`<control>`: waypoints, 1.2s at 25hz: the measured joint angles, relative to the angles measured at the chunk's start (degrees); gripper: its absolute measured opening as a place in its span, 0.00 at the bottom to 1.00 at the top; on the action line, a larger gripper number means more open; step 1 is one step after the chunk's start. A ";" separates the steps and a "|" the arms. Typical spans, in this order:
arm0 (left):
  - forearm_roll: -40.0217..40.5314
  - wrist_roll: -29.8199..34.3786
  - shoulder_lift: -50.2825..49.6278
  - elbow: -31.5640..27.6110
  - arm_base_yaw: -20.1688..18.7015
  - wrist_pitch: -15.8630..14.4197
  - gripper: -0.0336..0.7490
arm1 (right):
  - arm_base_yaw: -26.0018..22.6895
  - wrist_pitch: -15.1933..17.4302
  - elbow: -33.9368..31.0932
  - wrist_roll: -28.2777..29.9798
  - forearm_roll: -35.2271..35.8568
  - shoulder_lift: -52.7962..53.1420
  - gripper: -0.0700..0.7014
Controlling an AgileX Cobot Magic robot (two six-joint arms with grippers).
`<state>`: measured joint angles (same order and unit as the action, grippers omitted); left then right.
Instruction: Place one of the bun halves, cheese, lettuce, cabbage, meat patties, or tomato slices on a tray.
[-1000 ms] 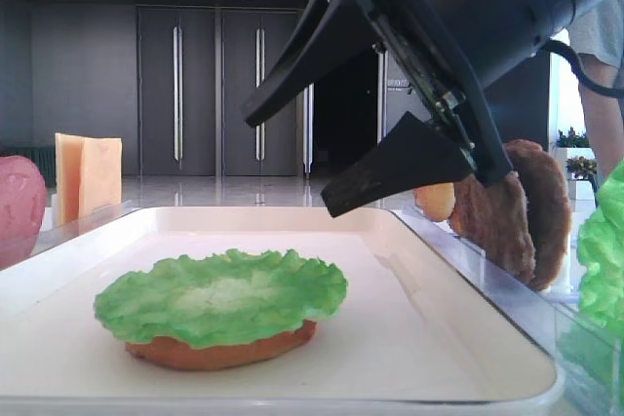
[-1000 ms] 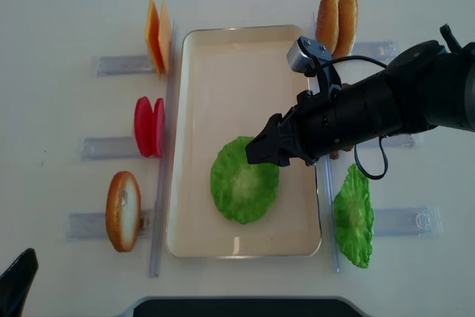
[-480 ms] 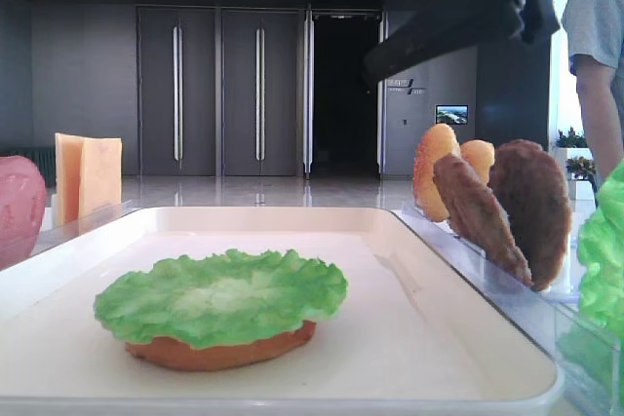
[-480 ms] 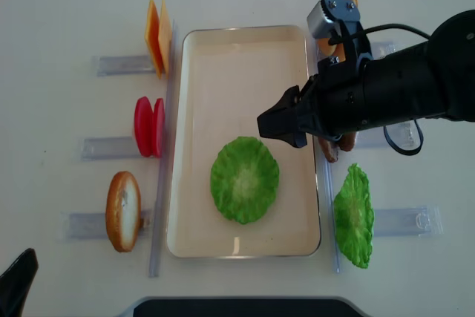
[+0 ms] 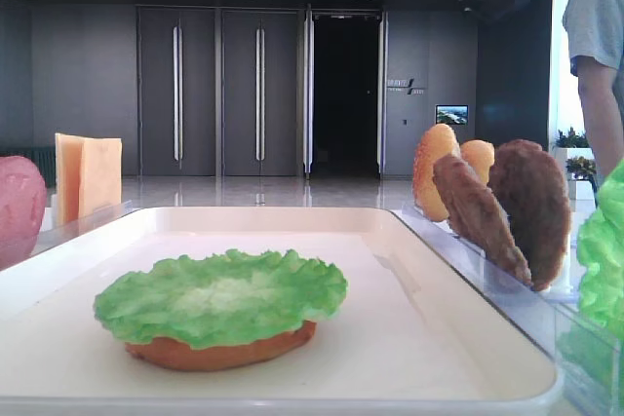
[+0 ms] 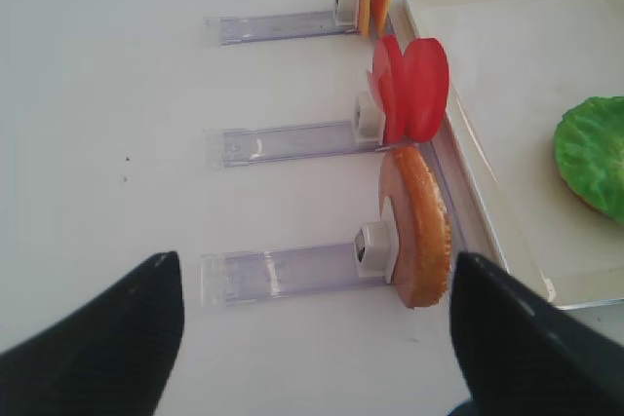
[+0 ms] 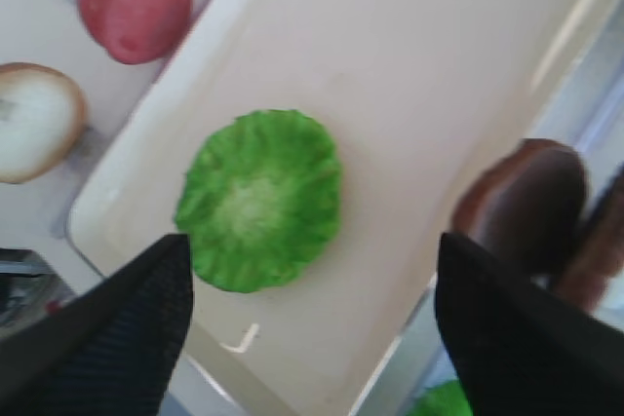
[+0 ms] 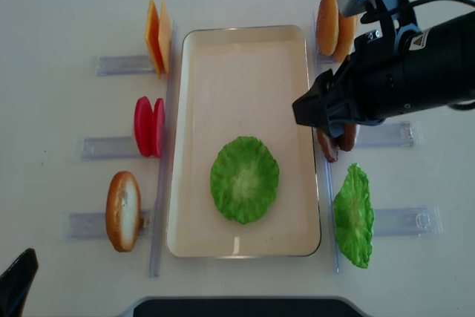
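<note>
White surface (image 8: 67, 12) fills the overhead view, with the cream tray (image 8: 245, 38) at its centre as the landmark. On the tray, nearer its front edge, a leaf of lettuce (image 8: 244, 179) lies flat over a bun half (image 5: 219, 350), whose brown rim shows beneath it in the low view. Above the tray's right rim hangs the right pincer (image 8: 318, 111), jaws wide apart and holding nothing, just over the meat patties (image 8: 335, 141) that stand in a clear rack right of the tray. Further right of the tray stand two more bun halves (image 8: 335, 21) at the back and a second lettuce leaf (image 8: 353, 215) at the front. Left of the tray, cheese slices (image 8: 156, 37), tomato slices (image 8: 149, 126) and one bun half (image 8: 123, 210) stand in their racks. The left pincer (image 6: 307, 338) waits well off the tray's front-left corner, jaws apart and empty. The lettuce step looks complete; the right pincer is drawing back from the tray empty, leaving both patties in the rack.
</note>
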<state>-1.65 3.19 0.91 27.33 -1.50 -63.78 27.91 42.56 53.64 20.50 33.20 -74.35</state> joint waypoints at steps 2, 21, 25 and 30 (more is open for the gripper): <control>0.00 0.00 0.00 0.00 0.00 0.00 0.88 | 0.00 2.45 3.18 -8.13 -10.05 0.05 0.77; 0.50 -0.06 0.00 0.00 0.00 0.00 0.88 | -28.34 19.55 15.39 -26.27 -36.48 0.05 0.77; 1.65 -0.50 0.00 0.00 0.00 0.00 0.88 | -34.74 19.96 15.39 -26.16 -36.82 0.05 0.77; 2.17 -0.62 0.00 0.00 0.00 0.00 0.88 | -35.96 20.65 15.39 -26.16 -37.05 0.71 0.77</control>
<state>0.53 2.56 0.91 27.33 -1.50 -63.78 -8.05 63.22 69.04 -5.66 -3.85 -73.64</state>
